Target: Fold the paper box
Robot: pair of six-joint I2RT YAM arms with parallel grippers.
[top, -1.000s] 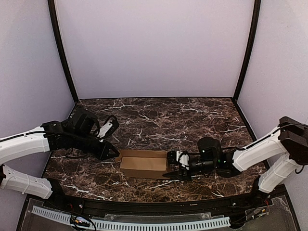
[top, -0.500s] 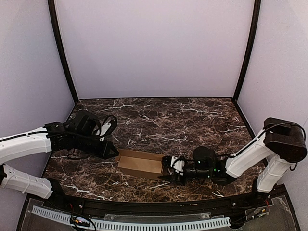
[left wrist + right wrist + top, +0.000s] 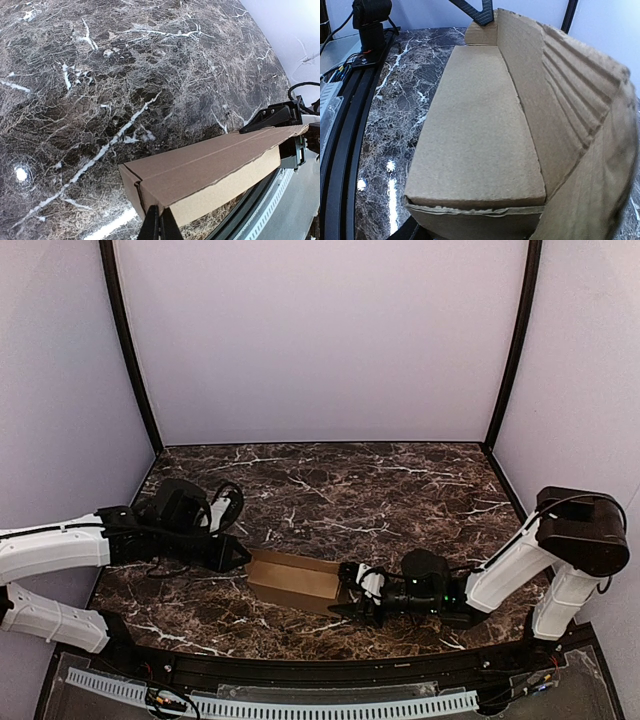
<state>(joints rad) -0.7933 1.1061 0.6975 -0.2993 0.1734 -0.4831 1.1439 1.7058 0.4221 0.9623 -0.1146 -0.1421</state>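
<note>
The paper box (image 3: 295,580) is a slim brown carton lying on the marble table (image 3: 380,490) near the front edge. In the right wrist view the paper box (image 3: 475,130) fills the frame, with a creased flap (image 3: 570,100) standing up along one side. My left gripper (image 3: 237,556) is shut, its tips (image 3: 159,225) pressed against the box's left end (image 3: 132,192). My right gripper (image 3: 350,592) is closed on the box's right end, its fingers straddling that end. One of its fingers (image 3: 272,117) shows in the left wrist view.
A black rail (image 3: 320,670) and a white ribbed strip (image 3: 270,705) run along the table's near edge, close to the box. Lilac walls with black corner posts (image 3: 130,350) enclose the table at the back and sides.
My right gripper has lowered a little at the box's right end. The box has turned slightly and slid a little. My left gripper has lowered against the box's left end.
</note>
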